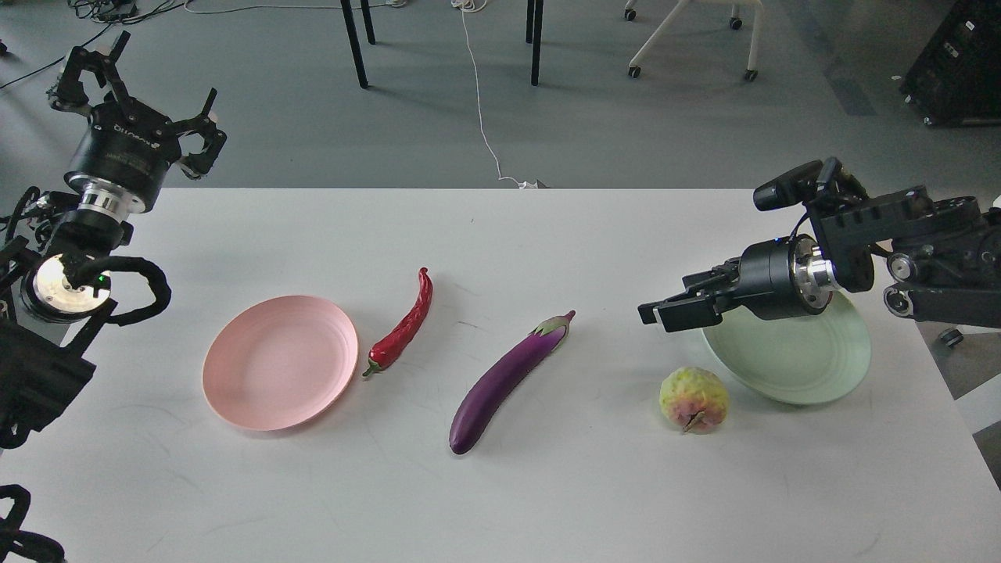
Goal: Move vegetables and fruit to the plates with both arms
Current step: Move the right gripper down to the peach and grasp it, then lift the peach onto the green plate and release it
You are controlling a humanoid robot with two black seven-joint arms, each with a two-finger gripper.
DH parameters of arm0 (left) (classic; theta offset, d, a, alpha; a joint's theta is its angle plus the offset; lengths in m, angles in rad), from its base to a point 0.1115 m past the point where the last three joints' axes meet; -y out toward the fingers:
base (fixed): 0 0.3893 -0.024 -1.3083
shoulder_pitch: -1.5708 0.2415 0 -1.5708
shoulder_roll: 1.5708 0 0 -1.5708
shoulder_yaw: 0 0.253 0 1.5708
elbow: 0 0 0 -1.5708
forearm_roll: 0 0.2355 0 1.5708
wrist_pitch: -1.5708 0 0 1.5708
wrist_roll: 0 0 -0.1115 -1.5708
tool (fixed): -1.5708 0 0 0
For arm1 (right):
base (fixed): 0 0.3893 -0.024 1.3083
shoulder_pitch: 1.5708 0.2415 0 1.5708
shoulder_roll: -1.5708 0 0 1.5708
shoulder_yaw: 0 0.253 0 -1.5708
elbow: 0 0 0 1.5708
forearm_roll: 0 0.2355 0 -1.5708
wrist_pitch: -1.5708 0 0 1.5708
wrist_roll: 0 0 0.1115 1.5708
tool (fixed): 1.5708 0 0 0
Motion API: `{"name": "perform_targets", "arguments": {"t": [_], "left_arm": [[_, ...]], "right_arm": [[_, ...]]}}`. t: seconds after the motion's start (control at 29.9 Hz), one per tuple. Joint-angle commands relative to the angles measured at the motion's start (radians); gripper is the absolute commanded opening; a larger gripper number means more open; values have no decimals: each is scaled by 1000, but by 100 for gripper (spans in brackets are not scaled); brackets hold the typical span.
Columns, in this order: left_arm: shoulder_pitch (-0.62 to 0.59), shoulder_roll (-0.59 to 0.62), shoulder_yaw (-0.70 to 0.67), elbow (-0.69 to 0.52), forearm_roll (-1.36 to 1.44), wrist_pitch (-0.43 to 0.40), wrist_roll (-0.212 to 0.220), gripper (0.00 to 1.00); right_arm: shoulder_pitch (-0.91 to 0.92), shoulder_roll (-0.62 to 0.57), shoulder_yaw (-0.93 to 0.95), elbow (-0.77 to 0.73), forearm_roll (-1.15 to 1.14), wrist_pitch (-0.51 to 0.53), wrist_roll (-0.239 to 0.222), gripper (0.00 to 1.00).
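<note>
The left arm rises along the left edge, its silver wrist ring below the left pincer (137, 98), which points up and away with its black fingers (205, 117) splayed wide. The right arm reaches in level from the right edge; the right pincer (672, 306) points left, fingers drawn close, nothing between them.

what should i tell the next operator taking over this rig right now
Left gripper: raised past the table's far left corner, fingers spread, holding nothing.
Right gripper: above the table at the left edge of the green plate, holding nothing; whether its fingers are open is unclear.
Pink plate: left side, nothing on it. The green plate carries no food either, as far as can be seen.
Red chili: on the table right of the pink plate.
Eggplant: on the table, centre.
Yellow-green fruit: on the table beside the green plate.
No pomegranate in view.
Done: nothing plated. Left: all three items.
</note>
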Motion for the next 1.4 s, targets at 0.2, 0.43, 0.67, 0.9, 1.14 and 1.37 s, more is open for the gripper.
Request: {"name": "perform_targets", "arguments": {"t": [0.2, 0.43, 0.67, 0.9, 1.14, 1.37], "left_arm": [[-1, -2, -2, 0, 0, 9, -2, 98], [0, -6, 0, 0, 0, 7, -2, 98], [0, 17, -2, 0, 0, 4, -2, 98], [-9, 40, -2, 0, 0, 4, 0, 98], [-12, 46, 0, -9, 2, 3, 12, 98], [-13, 57, 1, -11, 6, 7, 18, 98]], "right_arm": [[1, 56, -126, 20, -208, -12, 0, 94], [-82, 131, -135, -92, -205, -19, 0, 85], [-95, 203, -139, -141, -205, -22, 0, 66], [-15, 208, -133, -135, -165, -20, 0, 45], [-2, 93, -176, -152, -148, -20, 0, 46], [-122, 20, -193, -264, -172, -28, 0, 62]]}}
